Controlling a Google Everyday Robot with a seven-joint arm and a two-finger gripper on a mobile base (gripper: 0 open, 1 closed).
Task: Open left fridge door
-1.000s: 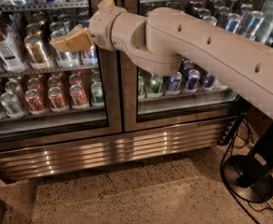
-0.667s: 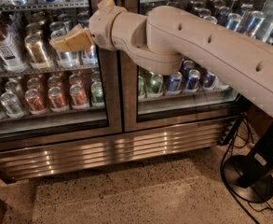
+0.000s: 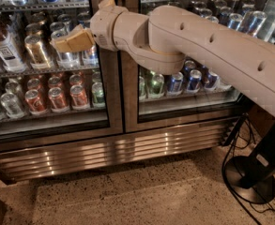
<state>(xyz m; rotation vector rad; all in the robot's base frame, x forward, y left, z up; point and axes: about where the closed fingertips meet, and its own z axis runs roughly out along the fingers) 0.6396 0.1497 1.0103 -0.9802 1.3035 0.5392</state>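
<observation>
The arm comes in from the upper right as seen and crosses in front of the fridge, ending in the gripper. Its tan fingers are wide open, though they overlap in this view, with nothing between them, tips pointing left and a little down.

Low and well right of the fingers, the black stand rests on the speckled floor. Dark cables trail up from it toward the fridge's corner.

Well below the fingers, the grille runs along the fridge's base.

Just behind the fingers is the left door; I cannot tell whether they touch its glass. Its steel frame stands just right of the fingers, behind the wrist. The door is shut, its edge meeting the right door at the dark seam.

Behind the glass, straight past the fingertips, silver and gold cans fill a wire shelf. A bottle with a white cap stands left of the fingertips. Red cans sit on the shelf below the fingers. Far right of the fingers, behind the other pane, green cans and blue cans show under the arm
</observation>
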